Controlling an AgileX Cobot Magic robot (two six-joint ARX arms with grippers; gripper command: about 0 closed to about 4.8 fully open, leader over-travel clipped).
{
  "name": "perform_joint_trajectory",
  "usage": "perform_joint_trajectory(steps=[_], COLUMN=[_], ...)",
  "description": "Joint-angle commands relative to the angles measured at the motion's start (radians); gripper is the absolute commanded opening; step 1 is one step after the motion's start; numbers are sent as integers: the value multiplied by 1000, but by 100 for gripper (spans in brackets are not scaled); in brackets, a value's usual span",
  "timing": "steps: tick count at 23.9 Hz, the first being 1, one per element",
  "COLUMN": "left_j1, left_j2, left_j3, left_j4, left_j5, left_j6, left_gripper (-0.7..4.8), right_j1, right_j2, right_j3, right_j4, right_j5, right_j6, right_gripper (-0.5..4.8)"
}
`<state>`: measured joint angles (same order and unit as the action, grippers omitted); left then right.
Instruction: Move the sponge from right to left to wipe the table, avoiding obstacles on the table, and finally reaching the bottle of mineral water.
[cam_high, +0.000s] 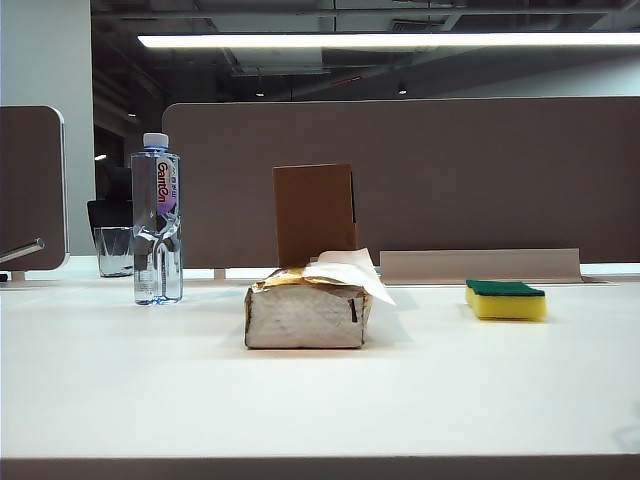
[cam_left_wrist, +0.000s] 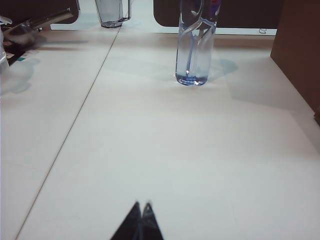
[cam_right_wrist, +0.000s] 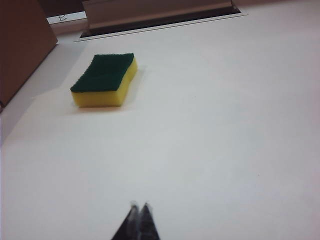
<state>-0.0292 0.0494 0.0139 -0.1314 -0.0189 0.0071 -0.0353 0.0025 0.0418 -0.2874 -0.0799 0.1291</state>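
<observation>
Nearest the table's front edge, both end effectors hover low over bare white surface, neither in the exterior view. The left end effector shows in its wrist view with its dark fingertips pressed together and nothing between them; the right end effector is likewise closed and empty.

Further in, the tissue pack sits near the middle of the table, white tissue sticking out of its gold top. The sponge lies flat toward the right edge, green scouring side up, well apart from the right end effector. The bottle of mineral water stands upright toward the left edge. Behind the tissue pack stands the brown cardboard box, and a short glass cup sits by the far left corner.

The task looks not yet begun: the step in hand is reaching for the sponge. The next move probably calls for the right end effector to open, descend over the sponge and close on its sides (then sweep leftward, steering around the pack and box).
</observation>
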Motion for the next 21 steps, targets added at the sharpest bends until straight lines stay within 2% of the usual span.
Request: perform_joint_trajectory(steps=[1,13,21], left_j1=[0,0,0], left_j2=[0,0,0], left_j3=[2,2,13], left_j4=[10,12,45], left_j5=[-3,2,173], left_j6=[4,3,3], left_gripper=[-6,-6,-2], right_j1=[0,0,0], right_j2=[0,0,0], right_j3=[-1,2,84], right_j4=[9,8,6], right_j5=[-1,-1,-1], right_j6=[-3,-3,-3], right_gripper=[-3,-3,-1])
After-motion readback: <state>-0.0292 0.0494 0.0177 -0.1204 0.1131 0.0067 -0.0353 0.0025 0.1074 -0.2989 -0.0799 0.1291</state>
